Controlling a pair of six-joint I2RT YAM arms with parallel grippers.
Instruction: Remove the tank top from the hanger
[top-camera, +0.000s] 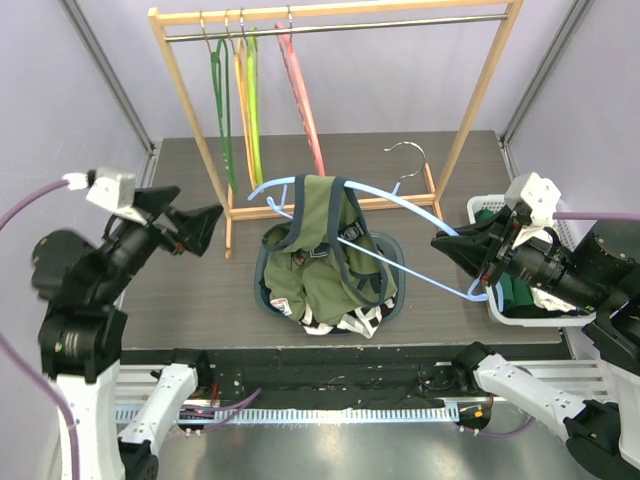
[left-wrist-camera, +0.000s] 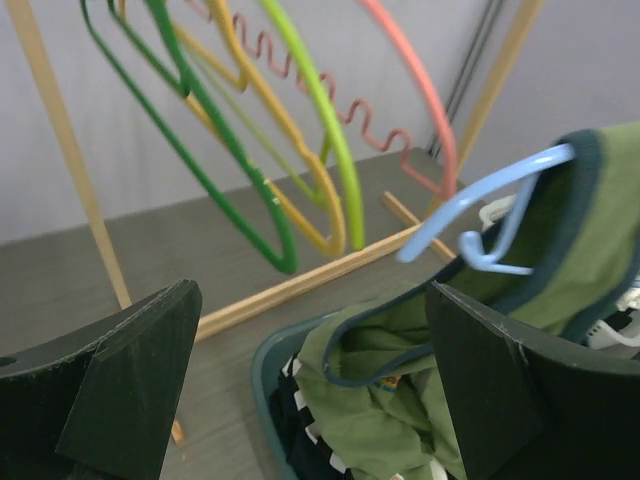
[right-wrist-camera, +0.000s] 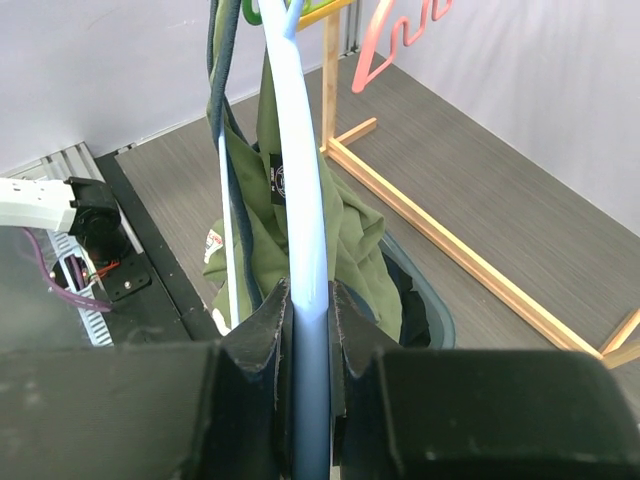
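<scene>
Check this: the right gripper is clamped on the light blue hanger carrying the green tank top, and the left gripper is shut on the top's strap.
Not quite. The left gripper is open and holds nothing, as the left wrist view shows. The right gripper is indeed clamped on the light blue hanger carrying the green tank top.

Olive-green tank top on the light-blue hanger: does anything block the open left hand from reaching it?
Nothing visible does: the left hand faces the olive-green tank top with only open air between them.
</scene>
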